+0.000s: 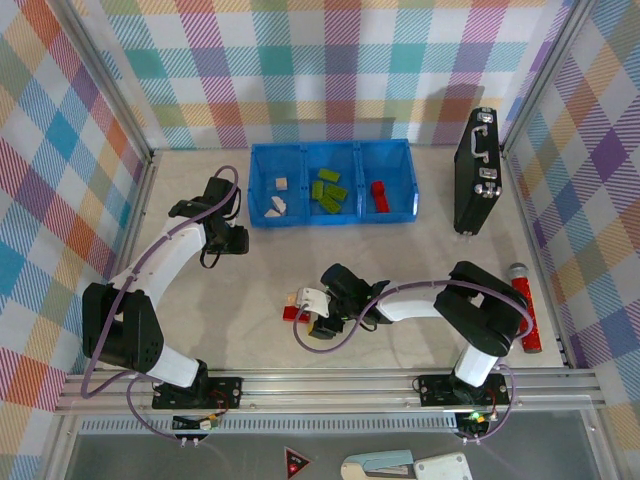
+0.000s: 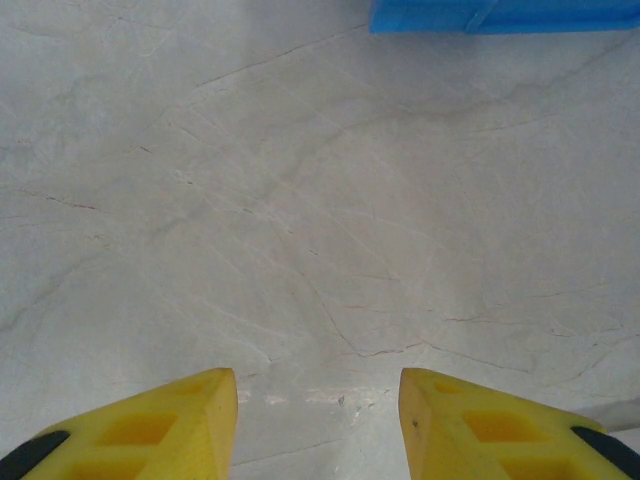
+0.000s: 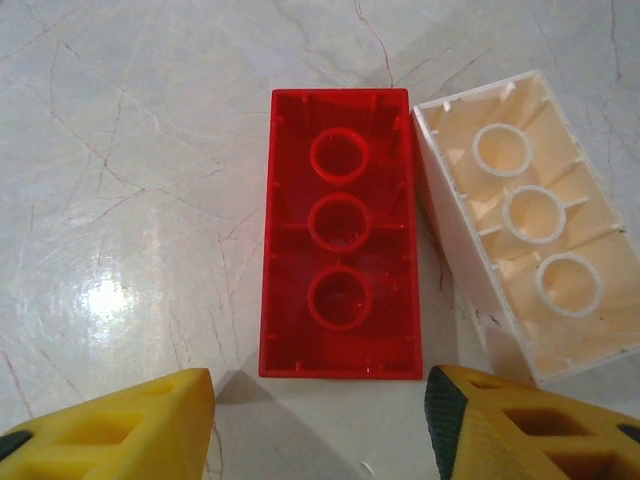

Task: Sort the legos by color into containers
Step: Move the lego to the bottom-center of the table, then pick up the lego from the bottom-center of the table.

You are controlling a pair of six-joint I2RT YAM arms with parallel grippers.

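Observation:
The containers are three compartments of a blue tray (image 1: pixel 265 218) at the back of the table. Its left one holds cream legos (image 1: pixel 277 205), the middle one green legos (image 1: pixel 329 191), the right one a red lego (image 1: pixel 379 191). In the right wrist view a red lego (image 3: pixel 340 235) and a white lego (image 3: pixel 530 230) lie upside down, side by side on the table. My right gripper (image 3: pixel 320 410) is open just short of the red one, with nothing between its fingers. From above it (image 1: pixel 318 312) is at mid-table. My left gripper (image 2: pixel 318 400) is open over bare table, left of the tray (image 2: pixel 500 15).
A black case (image 1: pixel 478 170) stands upright against the right wall. A long red cylinder with a grey tip (image 1: pixel 523 305) lies near the right edge. Plaid walls close in the table on three sides, and a metal rail runs along the front.

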